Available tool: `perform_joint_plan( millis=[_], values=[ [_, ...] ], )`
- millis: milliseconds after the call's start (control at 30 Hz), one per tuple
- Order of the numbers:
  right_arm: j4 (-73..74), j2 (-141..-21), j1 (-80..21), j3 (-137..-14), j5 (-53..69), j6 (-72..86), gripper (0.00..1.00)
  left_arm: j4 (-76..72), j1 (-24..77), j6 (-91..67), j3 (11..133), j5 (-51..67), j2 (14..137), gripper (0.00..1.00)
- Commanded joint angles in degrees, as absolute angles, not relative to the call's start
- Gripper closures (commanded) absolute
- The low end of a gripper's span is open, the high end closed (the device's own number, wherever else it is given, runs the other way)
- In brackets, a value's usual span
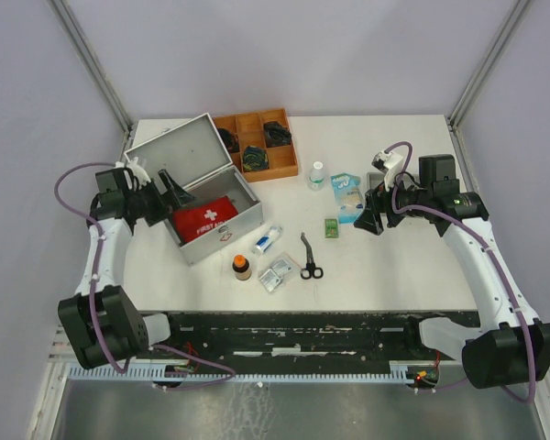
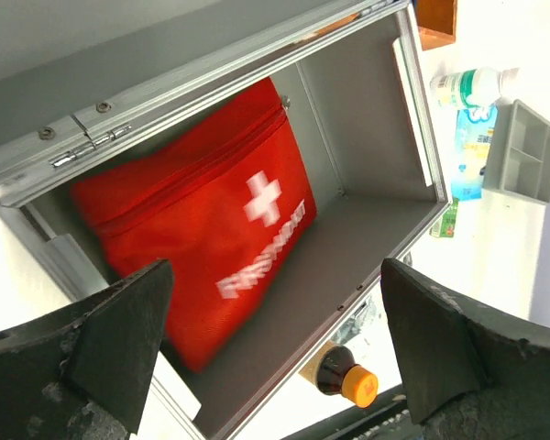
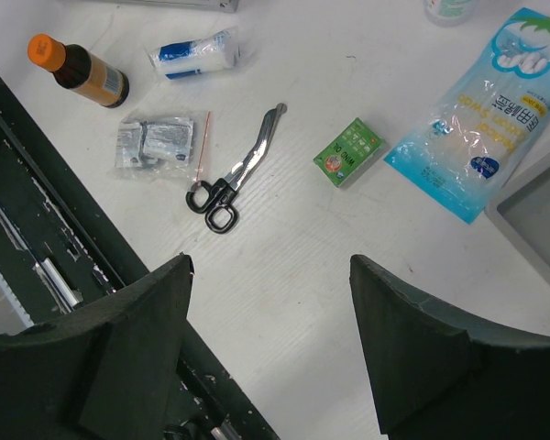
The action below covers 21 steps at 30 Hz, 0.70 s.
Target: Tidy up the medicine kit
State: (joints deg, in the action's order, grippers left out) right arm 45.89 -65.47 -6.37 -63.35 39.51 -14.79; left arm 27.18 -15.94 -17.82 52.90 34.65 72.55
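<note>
As its hinged lid stands thrown back, the medicine kit (image 1: 229, 240), a silver-grey aluminium box case, sits on the left half of a white table (image 1: 394, 266) with its interior (image 2: 367, 137) exposed. A red fabric first-aid pouch (image 1: 204, 218) bearing a white cross lies flat inside the kit, filling most of the floor.

The left gripper (image 1: 176, 194) hangs just over the kit's left rim, its black fingers (image 2: 119, 321) spread wide and empty above the pouch (image 2: 211, 238). The right gripper (image 1: 368, 218) hovers well to the kit's right, jaws likewise parted with nothing between them (image 3: 270, 266).

A brown wooden compartment tray (image 1: 277, 172) holding dark items rests just behind the kit's far right corner. Farther right of the kit lie a blue-and-white plastic packet (image 1: 346, 194) and, beyond it, a small shallow grey plastic tray (image 2: 529, 147), partly hidden under the right arm in the overhead view. A white plastic bottle with a green label (image 1: 317, 176) stands between the kit and the packet.

In front of the kit and to its right lie bent steel scissors with black handles (image 1: 309, 257). A brown glass bottle with an orange cap (image 1: 242, 268) stands just before the kit's front wall. Near it are a small blue-and-white wrapped roll (image 1: 267, 240), clear plastic sachets (image 1: 275, 275) and, right of the scissors, a small green cardboard box (image 1: 332, 228).
</note>
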Motion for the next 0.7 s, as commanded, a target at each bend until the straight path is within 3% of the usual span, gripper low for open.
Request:
perform_joint_plan(
  millis=[0,200,667],
  values=[
    [43.2,-64.9,-6.4,-63.2,39.8,-13.8,0.22,27.9,-15.9,-9.0,56.8,31.3,66.3,0.01],
    [42.1,-64.3,-6.6,-62.7,39.2,-13.0,0.21,25.6,-13.7,-6.2,57.8,35.2,63.7,0.01],
    [40.0,-64.6,-7.2,-67.1,31.5,-8.1,0.17,24.5,6.7,8.0,58.5,31.6,62.4,0.03]
  ],
)
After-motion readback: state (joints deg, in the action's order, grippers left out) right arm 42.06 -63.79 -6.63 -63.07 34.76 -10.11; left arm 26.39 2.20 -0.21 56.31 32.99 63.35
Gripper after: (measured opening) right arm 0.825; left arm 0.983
